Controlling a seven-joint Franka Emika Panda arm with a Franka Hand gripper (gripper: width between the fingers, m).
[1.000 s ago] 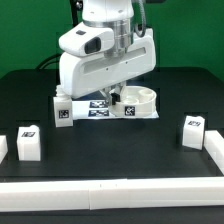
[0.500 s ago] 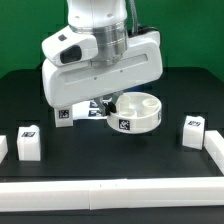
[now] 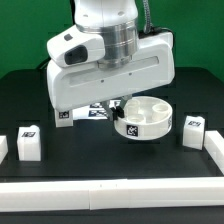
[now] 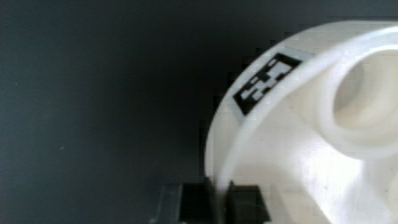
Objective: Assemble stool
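The round white stool seat (image 3: 143, 118) has a square tag on its rim and is upturned, so its sockets show. It is right of centre in the exterior view. My gripper (image 3: 121, 104) is shut on the seat's rim on the side toward the exterior view's left, with the hand directly above. In the wrist view the rim of the seat (image 4: 302, 130) runs between the two dark fingers (image 4: 182, 203), and my gripper (image 4: 210, 200) grips it. Three white block legs stand apart: one front left (image 3: 29, 143), one right (image 3: 193, 130), one behind the hand (image 3: 62, 117).
The marker board (image 3: 95, 113) lies flat behind the seat, partly hidden by the hand. Long white border bars run along the front (image 3: 110, 195) and at both sides (image 3: 3, 148) (image 3: 214, 152). The table top is black.
My gripper has carried the seat off the marker board, forward and toward the exterior view's right. The legs have not moved.
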